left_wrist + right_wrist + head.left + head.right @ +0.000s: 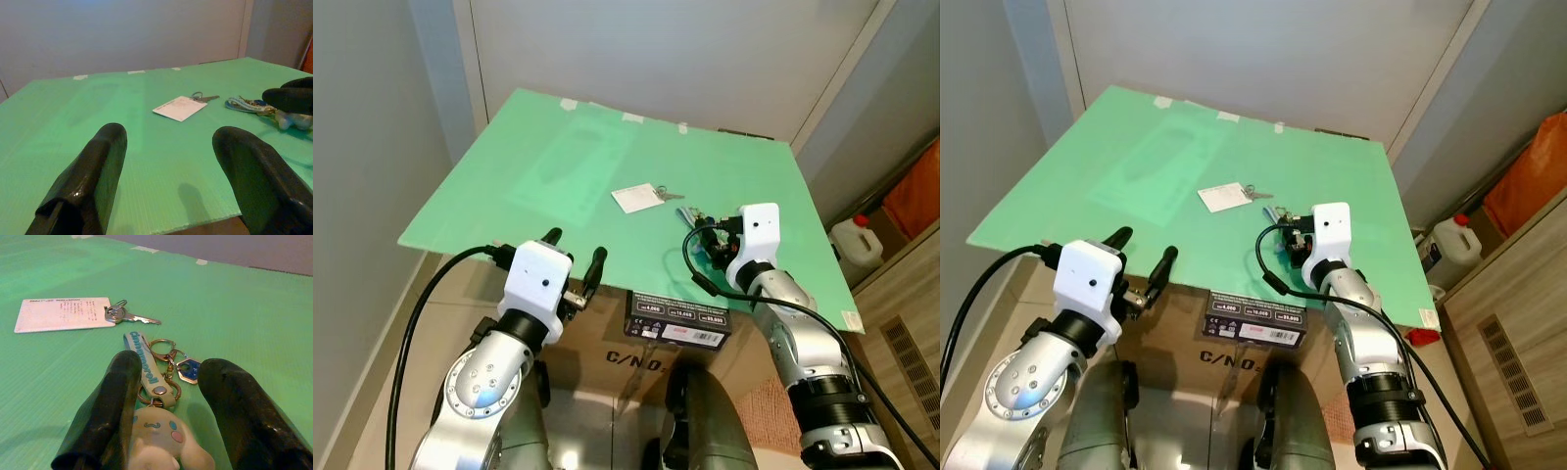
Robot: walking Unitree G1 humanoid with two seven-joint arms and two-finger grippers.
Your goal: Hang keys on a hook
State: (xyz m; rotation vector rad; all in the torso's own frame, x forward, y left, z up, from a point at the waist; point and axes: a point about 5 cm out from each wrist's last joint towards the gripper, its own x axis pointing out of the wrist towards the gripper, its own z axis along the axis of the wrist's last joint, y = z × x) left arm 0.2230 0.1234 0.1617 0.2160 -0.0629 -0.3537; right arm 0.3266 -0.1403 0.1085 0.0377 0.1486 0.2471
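A keychain lies on the green board (538, 166): a blue strap (143, 360) with brass rings (161, 348) and a smooth white charm (166, 443). My right gripper (171, 369) is low over it and open, one black finger on each side of the charm, seen from the right wrist. Just beyond lies a white card (634, 198) with a silver key (131, 318) on a ring. At the board's near edge my left gripper (576, 247) is open and holds nothing.
The board rests on a cardboard box (636, 364) with a black labelled box (677, 318) at its front edge. A grey wall stands close behind. To the right are a white jug (855, 240) and an orange bag (915, 196).
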